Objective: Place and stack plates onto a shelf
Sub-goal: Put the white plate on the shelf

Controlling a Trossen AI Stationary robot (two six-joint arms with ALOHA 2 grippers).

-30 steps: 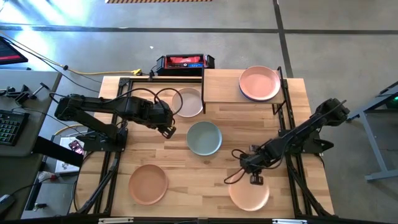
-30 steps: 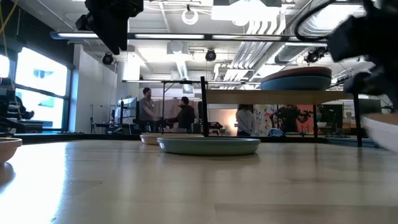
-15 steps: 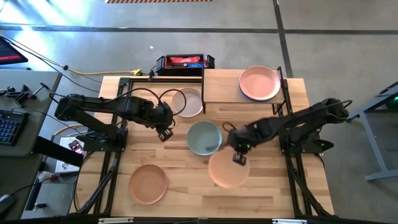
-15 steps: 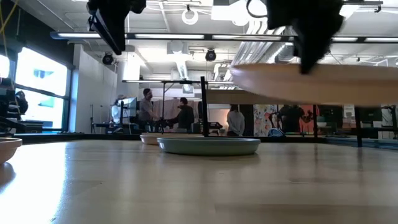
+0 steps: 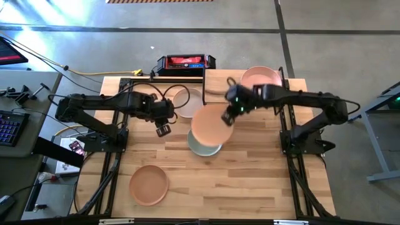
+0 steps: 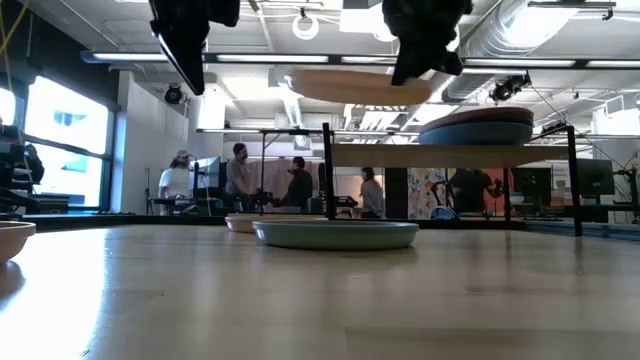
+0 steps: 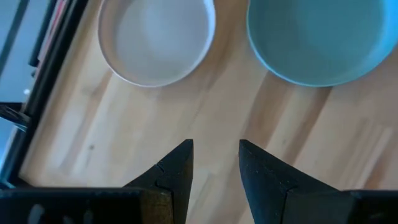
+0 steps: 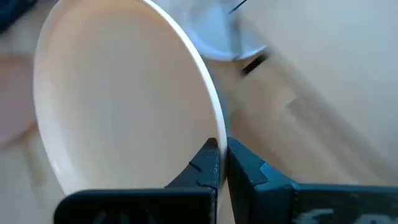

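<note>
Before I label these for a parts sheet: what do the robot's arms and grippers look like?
Both arms are dark, slim and jointed, with black cables looping beside them. The left gripper has two dark wedge-shaped fingers tapering to tips; the right gripper has the same dark angular fingers. No markings are readable.

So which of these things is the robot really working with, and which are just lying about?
Part of the job:
- peach plate, held in the air by the right gripper
- sage green plate, beige plate and tan plate on the table
- pink plate on the shelf
- left gripper, waiting open

Just lying about:
- red and black box
- keyboard
</note>
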